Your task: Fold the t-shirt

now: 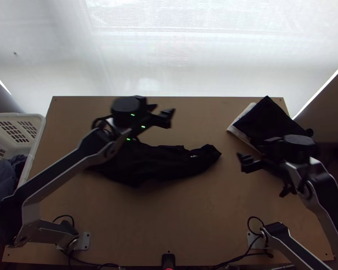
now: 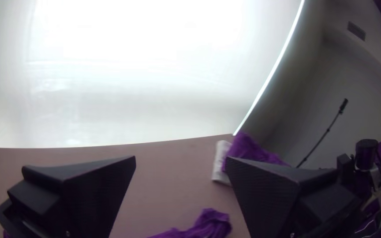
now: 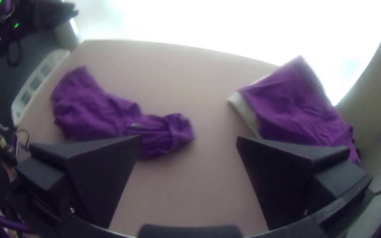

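Surface [image 1: 200, 211]: wooden, the folding area.
Basket [image 1: 20, 115]: white, left of the surface, holding clothes [image 1: 6, 174], probably the supply.
Shirt [image 1: 169, 166]: dark, bunched mid-surface, so likely needing spreading before any fold.
Stack [image 1: 270, 117]: cloth, far right corner, presumably parked there for working room.
Left gripper [image 2: 180, 159]: beyond the shirt, fingers parted, empty.
Right gripper [image 3: 189, 137]: near the stack, fingers apart, empty, perhaps to suit a coming grasp.

At the table's [image 1: 196, 225] far right corner I see a dark cloth [image 1: 270, 118] lying over a white one [image 1: 236, 128]. On my left stands a white plastic basket [image 1: 34, 141] holding blue-grey clothing [image 1: 3, 176]. Behind the table I have a pale backdrop [image 1: 169, 67], and a thin black pole [image 2: 327, 130] leans beyond.
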You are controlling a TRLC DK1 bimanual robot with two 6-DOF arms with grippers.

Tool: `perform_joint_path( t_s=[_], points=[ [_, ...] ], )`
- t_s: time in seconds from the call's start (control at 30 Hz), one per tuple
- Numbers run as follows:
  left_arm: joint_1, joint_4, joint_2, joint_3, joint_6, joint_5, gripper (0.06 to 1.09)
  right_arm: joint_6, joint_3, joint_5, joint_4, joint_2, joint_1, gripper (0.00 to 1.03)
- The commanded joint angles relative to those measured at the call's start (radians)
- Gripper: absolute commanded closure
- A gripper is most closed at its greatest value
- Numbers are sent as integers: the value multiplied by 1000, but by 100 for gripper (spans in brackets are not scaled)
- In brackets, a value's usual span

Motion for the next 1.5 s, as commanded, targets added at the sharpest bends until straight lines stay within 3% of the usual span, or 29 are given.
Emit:
perform_joint_path(
  t_s=[0.0, 0.07, 0.2, 0.27, 0.63, 0.77, 0.9, 1.17, 1.3, 1.47],
  points=[
    [283, -13, -184, -230, 58, 15, 10, -184, 157, -60, -84, 339, 402, 4],
    [324, -5, -215, -267, 62, 15, 10, -282, 168, -54, -69, 423, 486, 4],
    [384, 1, -253, -307, 65, 13, 10, -405, 173, 125, 52, 604, 660, 4],
    [407, 10, -268, -325, 68, 4, 10, -437, 212, 148, 113, 676, 726, 4],
    [451, 62, -305, -393, 50, -34, 10, -312, 663, 141, 133, 1040, 742, 7],
    [467, 72, -313, -404, 45, -43, 10, -195, 783, 39, 129, 1104, 703, 7],
    [493, 88, -311, -405, 44, -45, 10, -75, 923, -66, 35, 1160, 653, 7],
    [505, 99, -281, -379, 47, -45, 10, 40, 936, -122, -17, 1172, 563, 7],
    [504, 95, -255, -376, 48, -45, 10, 35, 910, -165, -49, 1190, 529, 7],
    [497, 90, -244, -382, 47, -49, 10, -85, 886, -208, -51, 1221, 514, 10]
  ],
)
